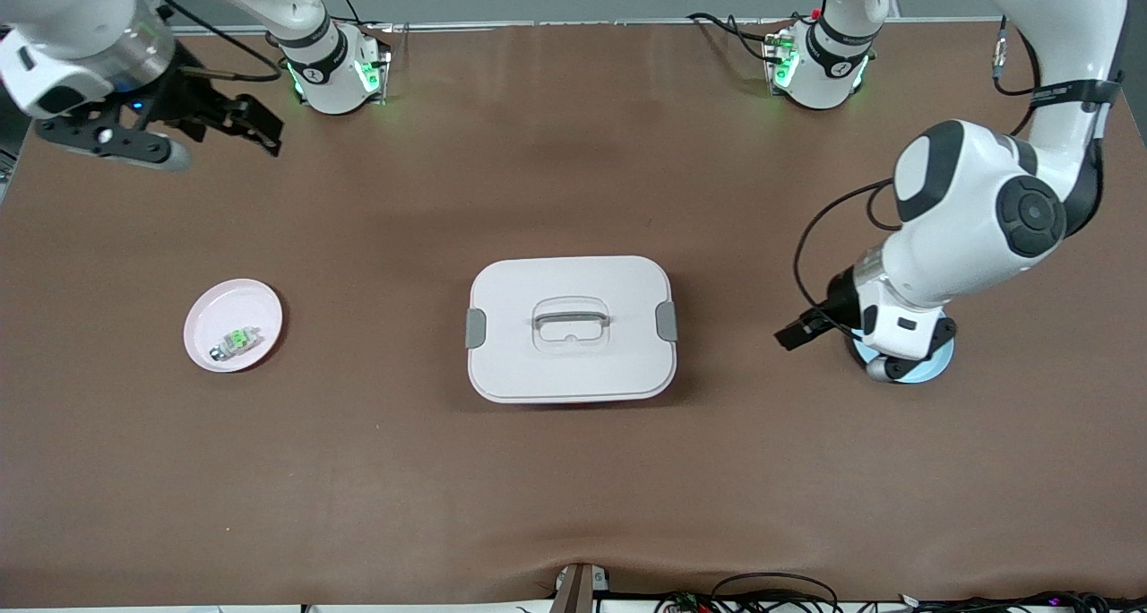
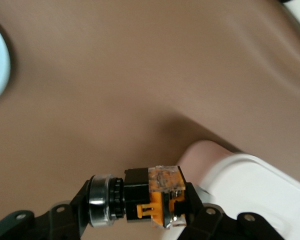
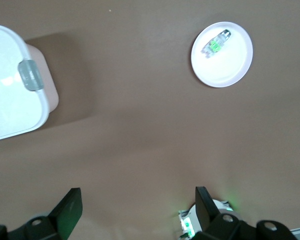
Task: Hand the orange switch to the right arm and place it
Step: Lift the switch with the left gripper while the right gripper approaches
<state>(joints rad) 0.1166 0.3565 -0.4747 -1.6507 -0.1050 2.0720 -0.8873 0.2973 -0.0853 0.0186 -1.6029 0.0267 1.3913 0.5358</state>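
Orange switch (image 2: 157, 197) pinched in my left gripper (image 2: 140, 210), handover pending.
My right gripper (image 3: 135, 210) waited wide; next I needed to meet it.

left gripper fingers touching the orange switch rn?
Touching. The left wrist view shows the left gripper shut on the orange switch, fingers pressed against both its ends.

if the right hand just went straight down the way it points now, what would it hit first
Probably just bare table: the open right hand points down at brown surface, with the pink plate and white box off to the sides.
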